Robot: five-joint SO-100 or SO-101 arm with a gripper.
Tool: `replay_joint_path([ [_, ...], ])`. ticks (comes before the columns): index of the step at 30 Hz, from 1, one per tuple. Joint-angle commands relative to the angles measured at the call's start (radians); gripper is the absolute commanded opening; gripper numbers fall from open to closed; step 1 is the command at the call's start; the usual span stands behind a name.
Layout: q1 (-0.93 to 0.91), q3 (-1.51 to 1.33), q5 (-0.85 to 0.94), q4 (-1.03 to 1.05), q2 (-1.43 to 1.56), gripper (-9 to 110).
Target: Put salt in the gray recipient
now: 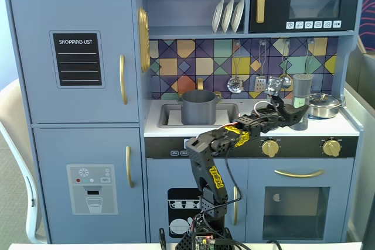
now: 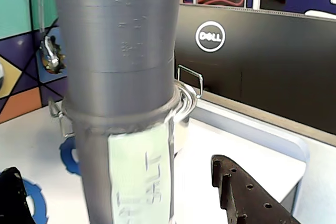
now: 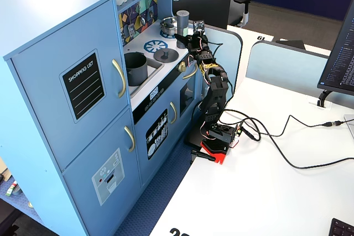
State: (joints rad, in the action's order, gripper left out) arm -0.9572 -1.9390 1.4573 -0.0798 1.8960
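Note:
The salt (image 2: 126,103) is a tall gray shaker with a pale green "SALT" label. It stands upright on the stovetop at the right in a fixed view (image 1: 302,86) and at the far end of the counter in a fixed view (image 3: 182,19). My gripper (image 2: 114,169) is open with the salt between its jaws; there are gaps on both sides and the right finger (image 2: 236,192) is clear of it. The gripper also shows in both fixed views (image 1: 293,113) (image 3: 186,38). The gray recipient (image 1: 198,107), a matte dark pot, sits in the sink to the left (image 3: 135,68).
A shiny steel lidded pan (image 1: 324,105) stands right behind the salt (image 2: 185,109). A flat gray lid with a knob (image 3: 165,55) lies on the counter between sink and stove. Utensils (image 1: 235,80) hang on the back wall. Blue burner rings (image 2: 68,156) mark the stovetop.

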Motion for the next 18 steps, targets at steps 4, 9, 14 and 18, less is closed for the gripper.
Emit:
replay_joint_path([
  [4,0.002,0.249,0.011,0.003,-0.14,49],
  [9,0.02,0.331,0.018,0.009,-0.222,48],
  [14,0.038,0.42,0.023,0.028,-0.299,47],
  [18,0.052,0.476,0.028,0.034,-0.347,46],
])
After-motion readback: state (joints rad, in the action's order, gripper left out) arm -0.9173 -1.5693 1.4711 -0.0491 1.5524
